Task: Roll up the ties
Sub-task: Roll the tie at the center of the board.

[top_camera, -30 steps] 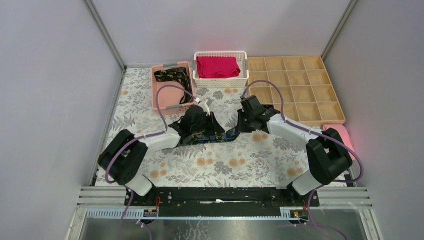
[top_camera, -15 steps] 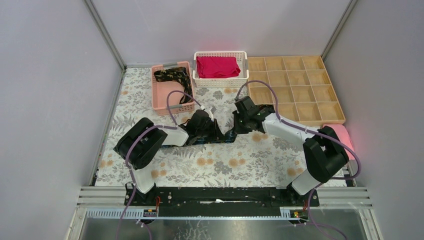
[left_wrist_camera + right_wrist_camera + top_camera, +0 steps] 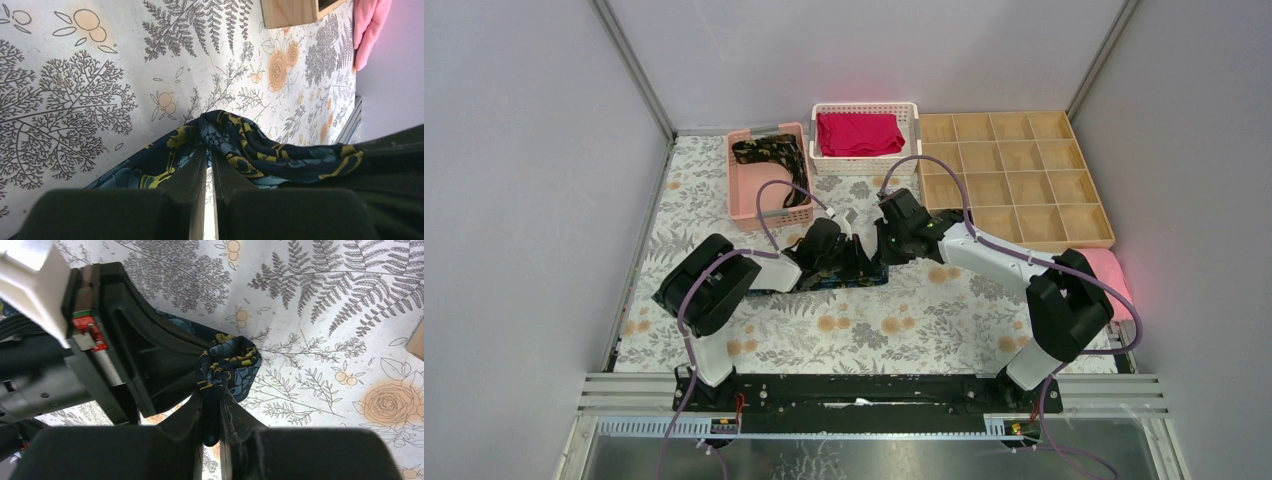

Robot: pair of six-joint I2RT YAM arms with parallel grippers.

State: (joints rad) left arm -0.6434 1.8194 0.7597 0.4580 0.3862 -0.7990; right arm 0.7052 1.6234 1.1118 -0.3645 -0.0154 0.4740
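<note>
A dark tie (image 3: 809,283) with a blue and gold pattern lies bunched on the floral table cover between the two arms. My left gripper (image 3: 856,262) is shut empty, its tips against this tie (image 3: 250,145), and in the left wrist view the gripper (image 3: 209,152) has its jaws nearly touching. My right gripper (image 3: 882,255) sits close beside it on the right. It is shut on a rolled-over end of the tie (image 3: 230,362), the cloth pinched between the tips of the gripper (image 3: 214,395). A second tie (image 3: 769,152) lies in the pink basket (image 3: 769,200).
A white basket (image 3: 912,135) holding a folded red cloth (image 3: 859,133) stands at the back. A wooden compartment tray (image 3: 1024,170) fills the back right. A pink towel (image 3: 1109,270) lies at the right edge. Grey walls close in on both sides.
My right gripper has moved left with the tie's end, closing the gap to the left gripper. The left arm swung its elbow inward early on, then held still.
</note>
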